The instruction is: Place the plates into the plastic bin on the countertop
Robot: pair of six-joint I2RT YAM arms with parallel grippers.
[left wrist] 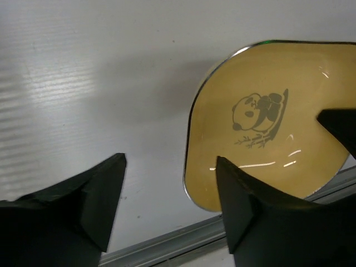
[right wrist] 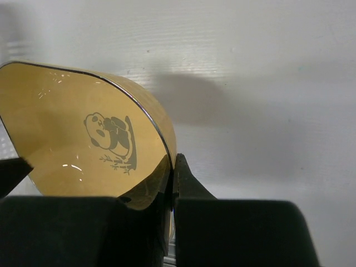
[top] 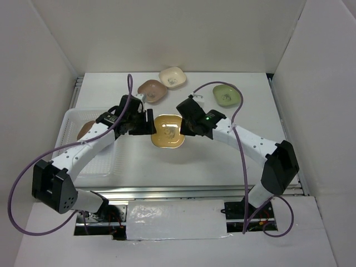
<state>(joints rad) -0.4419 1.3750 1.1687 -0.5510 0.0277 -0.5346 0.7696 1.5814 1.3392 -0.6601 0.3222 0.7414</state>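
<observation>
A yellow plate (top: 168,132) with a panda print hangs between my two grippers above the countertop (top: 222,156). My right gripper (top: 186,125) is shut on its right rim; the right wrist view shows the fingers pinching the plate's edge (right wrist: 173,167). My left gripper (top: 147,123) is open at the plate's left rim. In the left wrist view (left wrist: 171,164) one finger is in front of the yellow plate (left wrist: 261,128) and the other is over bare table. The plastic bin (top: 71,118) lies at the left with a brown plate (top: 84,130) in it.
Three more plates sit at the back of the countertop: brown (top: 152,90), cream (top: 172,77) and green (top: 226,95). White walls close in the left, right and back. A metal rail (top: 183,192) runs along the near table edge.
</observation>
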